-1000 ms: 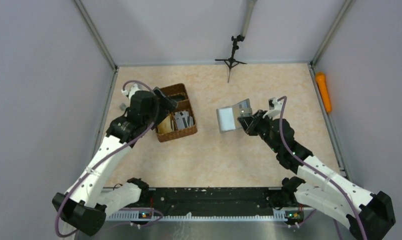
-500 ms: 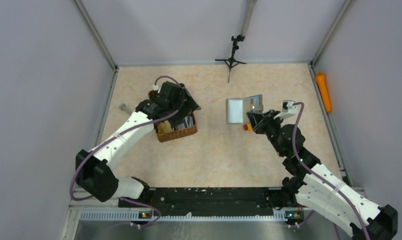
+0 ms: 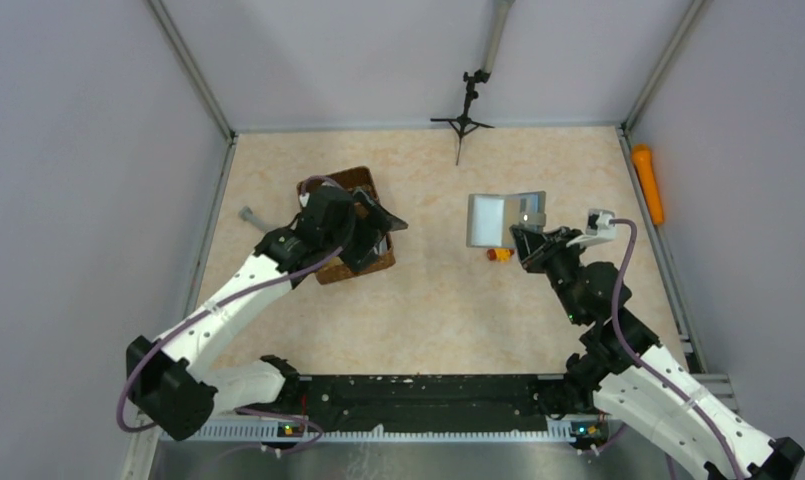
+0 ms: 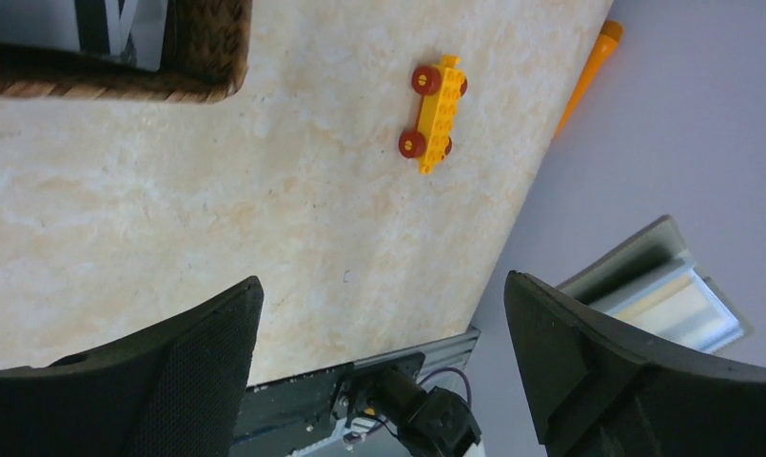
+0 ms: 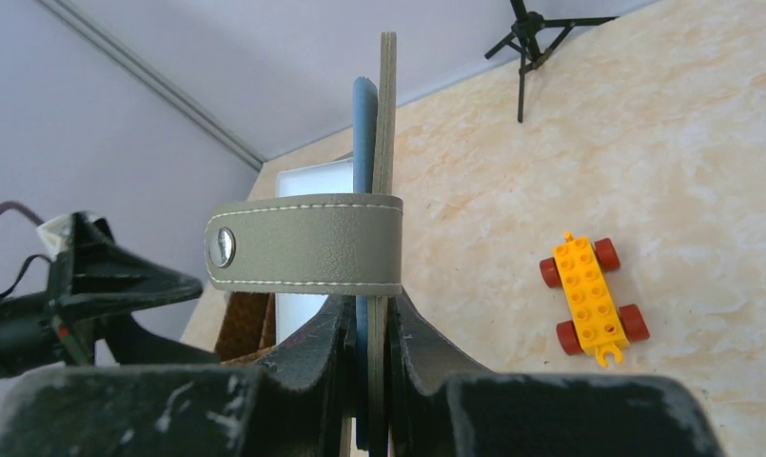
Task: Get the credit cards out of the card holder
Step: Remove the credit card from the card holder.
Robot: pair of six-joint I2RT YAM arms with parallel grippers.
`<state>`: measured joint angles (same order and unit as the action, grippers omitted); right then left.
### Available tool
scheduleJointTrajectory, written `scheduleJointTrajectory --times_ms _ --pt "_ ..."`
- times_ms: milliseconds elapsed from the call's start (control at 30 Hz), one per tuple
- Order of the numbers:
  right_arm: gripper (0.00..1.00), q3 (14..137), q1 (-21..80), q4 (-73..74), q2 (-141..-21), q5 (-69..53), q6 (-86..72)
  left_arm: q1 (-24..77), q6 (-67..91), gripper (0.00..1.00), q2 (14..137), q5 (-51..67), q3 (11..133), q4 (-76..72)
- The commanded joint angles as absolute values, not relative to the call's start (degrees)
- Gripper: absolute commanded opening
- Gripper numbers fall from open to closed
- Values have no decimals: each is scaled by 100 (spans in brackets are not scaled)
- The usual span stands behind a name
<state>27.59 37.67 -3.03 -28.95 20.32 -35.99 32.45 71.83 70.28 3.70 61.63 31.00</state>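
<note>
My right gripper [image 3: 527, 238] is shut on the lower edge of the grey card holder [image 3: 505, 218] and holds it open and upright above the table. In the right wrist view the card holder [image 5: 385, 143] stands edge-on between my fingers, its snap strap [image 5: 307, 246] hanging across the front. My left gripper [image 3: 385, 222] is open and empty over the right edge of the wicker basket [image 3: 340, 181]. In the left wrist view its fingers [image 4: 169, 371] stand wide apart, and the card holder [image 4: 669, 295] shows at the right. A grey card [image 4: 103, 29] lies in the basket.
A yellow toy brick with red wheels [image 3: 498, 254] lies on the table below the card holder, also in the left wrist view [image 4: 434, 111]. A small black tripod [image 3: 464, 120] stands at the back. An orange cylinder [image 3: 648, 183] lies along the right wall. A small grey bolt [image 3: 250, 215] lies left of the basket.
My left arm has swung from the basket's left side to over its right edge. My right gripper has carried the card holder right and up, uncovering the toy brick.
</note>
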Motion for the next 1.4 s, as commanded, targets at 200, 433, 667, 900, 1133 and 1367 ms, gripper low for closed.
scheduleJointTrajectory --times_ms 200,433,667,900,1133,1367 --pt "4 2807 3700 -459 -2793 2354 -3286 3710 8092 99 6356 -1416 5969 3100" --pt "5 2705 3700 -470 -2686 2269 -3377 3821 7882 99 8539 186 6941 2942" --pt "5 2660 3700 -453 -2660 2211 -3475 3926 7870 99 7694 -481 6695 3333" --pt "5 2657 3700 -360 -2603 2292 -3547 3873 8625 97 6720 -899 6200 3457" --pt "4 2628 3700 -526 -2870 1990 -3836 4626 7743 99 6385 -2502 7197 4352" --pt "4 2572 3700 -639 -2919 1644 -4311 4211 5089 99 5088 -1275 5517 2254"
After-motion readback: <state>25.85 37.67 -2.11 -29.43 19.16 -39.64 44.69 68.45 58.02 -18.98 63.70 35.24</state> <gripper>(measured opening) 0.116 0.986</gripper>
